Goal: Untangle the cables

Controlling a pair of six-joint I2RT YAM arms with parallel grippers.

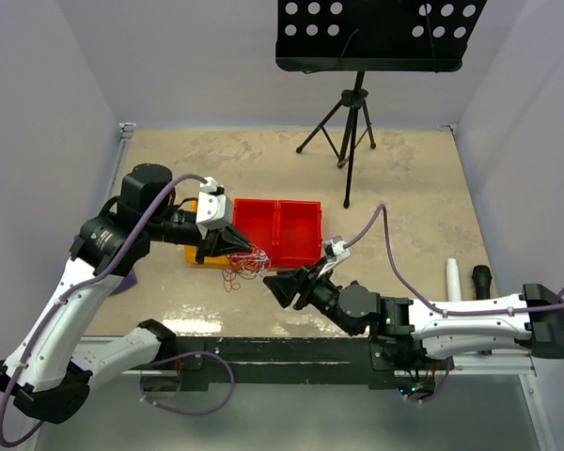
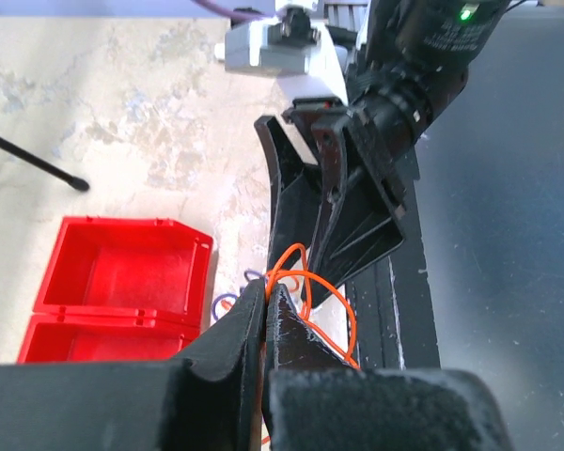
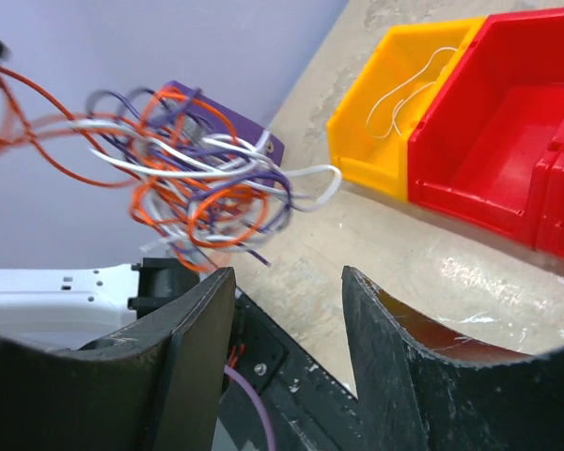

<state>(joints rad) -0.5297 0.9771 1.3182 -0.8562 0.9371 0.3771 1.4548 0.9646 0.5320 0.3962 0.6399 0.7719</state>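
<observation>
The cables (image 3: pixel 195 180) are a loose tangle of thin orange, white and purple wires hanging in the air. In the top view the cables (image 1: pixel 250 259) dangle under my left gripper (image 1: pixel 245 248), just in front of the bins. My left gripper (image 2: pixel 266 293) is shut on an orange wire loop (image 2: pixel 331 287) of that tangle. My right gripper (image 3: pixel 288 282) is open with nothing between its fingers, just below and right of the tangle. In the top view my right gripper (image 1: pixel 272 285) points left at the tangle. One white wire (image 3: pixel 409 94) lies in the yellow bin (image 3: pixel 374 148).
Two joined red bins (image 1: pixel 278 229) stand mid-table, the yellow bin (image 1: pixel 195 255) at their left. A purple flat piece (image 3: pixel 227 122) lies at the table's left. A black tripod stand (image 1: pixel 351 122) is at the back. A white cylinder (image 1: pixel 454 279) and a black one (image 1: pixel 481 278) stand at the right.
</observation>
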